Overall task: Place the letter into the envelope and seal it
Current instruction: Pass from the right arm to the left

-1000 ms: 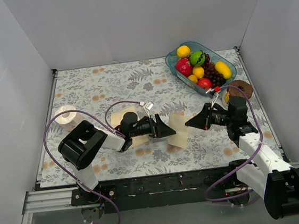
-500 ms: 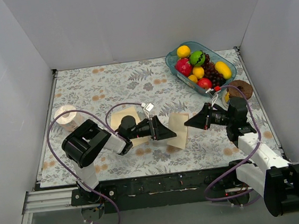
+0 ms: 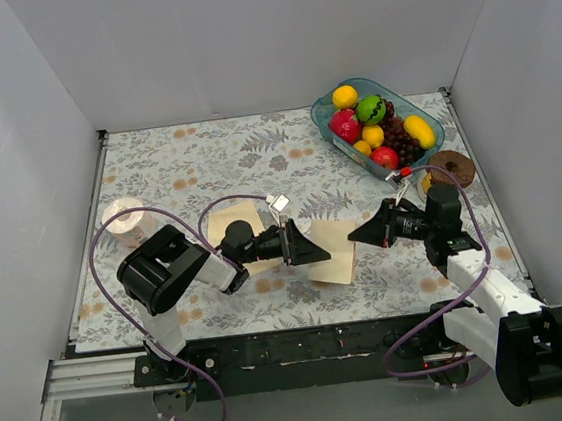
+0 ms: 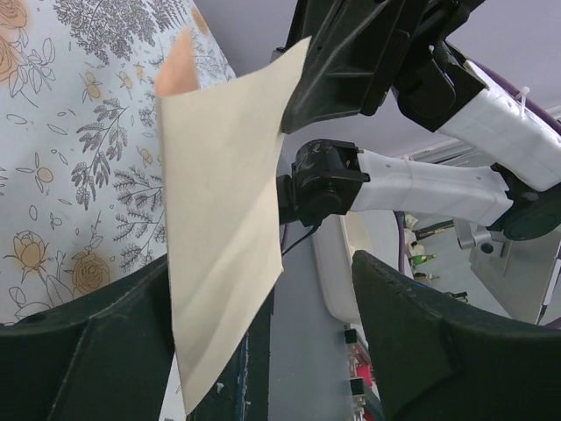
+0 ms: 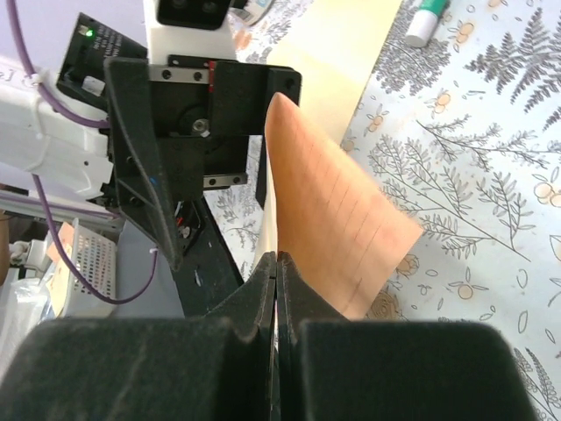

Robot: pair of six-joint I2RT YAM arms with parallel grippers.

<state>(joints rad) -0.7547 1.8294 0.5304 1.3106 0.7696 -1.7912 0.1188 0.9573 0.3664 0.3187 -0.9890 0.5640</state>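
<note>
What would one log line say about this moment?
right end effector: shut on letter | left end effector: open around letter | envelope: on table

Top cam: high, rear, looks down on table point(image 3: 205, 158). Wrist cams: close-up, face each other; both see letter point(image 5: 333, 219).

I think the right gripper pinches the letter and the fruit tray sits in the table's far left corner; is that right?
No: the top view shows the fruit tray in the far right corner; the right gripper does pinch the letter.
</note>
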